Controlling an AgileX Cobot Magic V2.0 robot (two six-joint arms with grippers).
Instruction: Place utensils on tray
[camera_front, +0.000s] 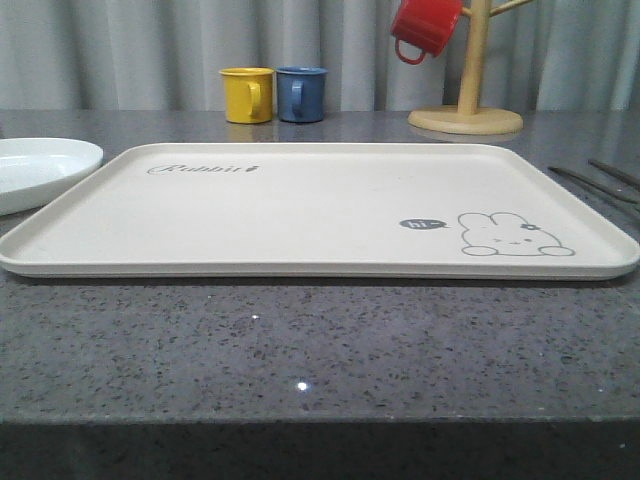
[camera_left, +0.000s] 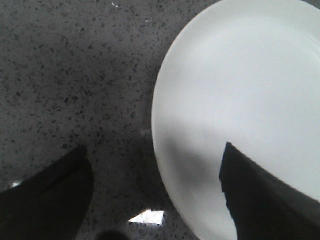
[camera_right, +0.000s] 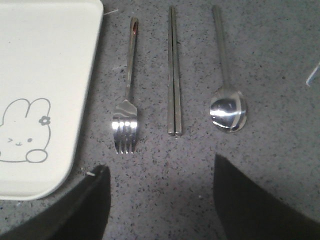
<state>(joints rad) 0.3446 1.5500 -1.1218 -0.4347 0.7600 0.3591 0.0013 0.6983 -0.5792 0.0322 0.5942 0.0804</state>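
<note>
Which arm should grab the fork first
Right. Its open gripper hangs over the fork, beside the tray. The left gripper is over the white plate, away from the utensils.

The place looked like a staged dining or kitchen setup, perhaps in a lab. A speckled dark grey stone counter (camera_front: 300, 350) carried household tableware: a cream tray (camera_front: 300, 215) with a rabbit drawing, a white plate (camera_front: 35, 170), a yellow mug (camera_front: 247, 95) and a blue mug (camera_front: 301, 94), and a wooden mug tree (camera_front: 468, 90) with a red mug (camera_front: 423, 27) hung on it. A fork (camera_right: 127, 100), chopsticks (camera_right: 174, 75) and a spoon (camera_right: 227, 100) lay in a neat row. Plain grey curtains (camera_front: 150, 50) closed off the whole background like a backdrop.
</note>
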